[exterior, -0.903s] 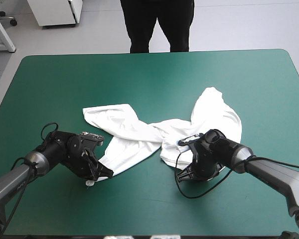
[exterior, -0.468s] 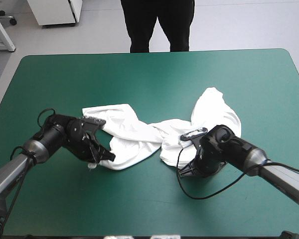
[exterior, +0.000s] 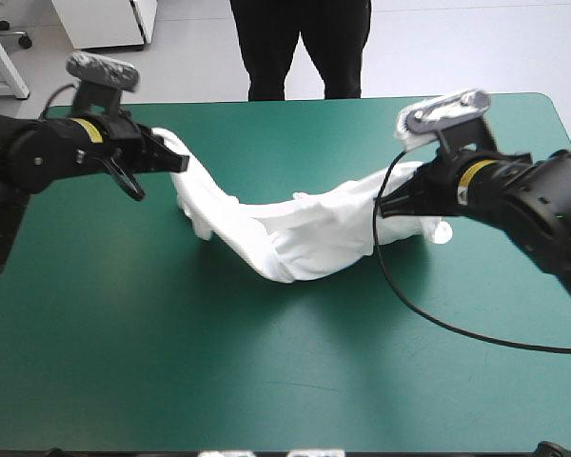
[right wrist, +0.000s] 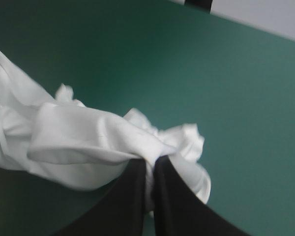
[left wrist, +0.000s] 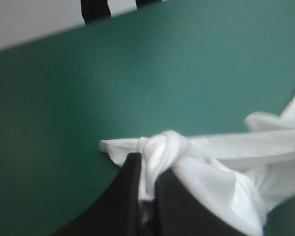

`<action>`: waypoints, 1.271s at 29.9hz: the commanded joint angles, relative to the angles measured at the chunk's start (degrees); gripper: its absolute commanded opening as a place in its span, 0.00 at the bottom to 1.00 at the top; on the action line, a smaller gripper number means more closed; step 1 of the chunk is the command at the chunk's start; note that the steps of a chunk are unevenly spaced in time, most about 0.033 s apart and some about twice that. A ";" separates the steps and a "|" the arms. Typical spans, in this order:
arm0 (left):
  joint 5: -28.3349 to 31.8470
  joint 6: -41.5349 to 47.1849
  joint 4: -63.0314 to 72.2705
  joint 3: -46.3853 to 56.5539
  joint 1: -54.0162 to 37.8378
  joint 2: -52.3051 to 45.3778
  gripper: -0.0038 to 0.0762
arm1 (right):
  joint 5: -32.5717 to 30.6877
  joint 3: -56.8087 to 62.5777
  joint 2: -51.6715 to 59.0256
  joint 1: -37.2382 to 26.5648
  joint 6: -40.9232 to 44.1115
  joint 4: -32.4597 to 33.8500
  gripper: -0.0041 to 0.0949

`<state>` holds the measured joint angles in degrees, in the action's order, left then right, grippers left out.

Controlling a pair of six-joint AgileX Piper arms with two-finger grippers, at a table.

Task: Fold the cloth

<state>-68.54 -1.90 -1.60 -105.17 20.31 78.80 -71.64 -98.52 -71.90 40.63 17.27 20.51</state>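
Teal-green covered surface (exterior: 266, 381) takes up most of the high view. White short-sleeved fabric T-shirt (exterior: 305, 233) hangs as a twisted rope between the two arms, both raised over the far half of the surface. Left tool (exterior: 171, 160) is up near the far left corner, clenched on one bunched end. The left wrist view shows its black curved fingers (left wrist: 123, 201) all but meeting, with a knot of white cloth squeezed between the tips. Right tool (exterior: 388, 205) is up toward the far right side, likewise clamped on the other end, with a crumpled wad of cloth pinched at its tips and spilling to either side. Between them the T-shirt sags, lowest point roughly mid-surface with a shadow just under it. Whether it touches the cover or hangs just clear of it, cannot tell. No sleeve, collar or hem is readable; the cloth is roped and doubled on itself.

Step in hand, my read: lift-and-stretch to open the garment out, ahead of any fold. Nothing is folded yet, so the task looks early. Next move likely calls for drawing the two tools farther apart, maybe with a shake so the twist drops out, then lowering the T-shirt flat onto the surface. Risk: both grips sit on bunches, not clean corners, so it may land roped and need a regrasp at shoulders or hem.
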 commanded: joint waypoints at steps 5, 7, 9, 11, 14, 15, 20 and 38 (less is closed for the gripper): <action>6.78 -0.76 0.24 -22.10 0.26 -2.41 0.04 | 0.45 -23.67 -0.78 0.03 -8.18 2.98 0.02; 8.64 -0.76 1.07 -26.47 0.26 -2.41 0.04 | 1.15 -28.61 -1.67 0.03 -10.30 2.98 0.02; 10.91 -1.73 3.11 -30.80 0.26 -2.41 0.04 | 1.73 -33.43 -2.39 0.03 -12.24 2.63 0.02; 13.91 -4.22 6.00 -34.71 0.26 -2.41 0.04 | 3.06 -38.47 -3.24 0.03 -15.23 1.86 0.02; 19.22 -6.53 10.20 -39.17 0.26 -2.41 0.04 | 7.27 -44.89 -4.20 0.03 -18.41 -0.46 0.03; 20.93 -7.67 11.36 -40.51 0.26 -2.41 0.04 | 9.31 -46.66 -4.36 0.03 -19.25 -1.76 0.03; 23.10 -9.82 12.89 -45.74 0.26 -2.41 0.04 | 14.74 -51.24 -4.63 0.03 -20.11 -5.15 0.03; -5.28 -5.41 5.66 -29.73 0.26 -9.16 0.04 | 0.08 -24.47 3.94 0.03 -5.33 -6.64 0.03</action>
<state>-71.92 -8.04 4.30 -142.07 20.37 70.81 -71.68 -132.39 -71.03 40.63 8.71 11.31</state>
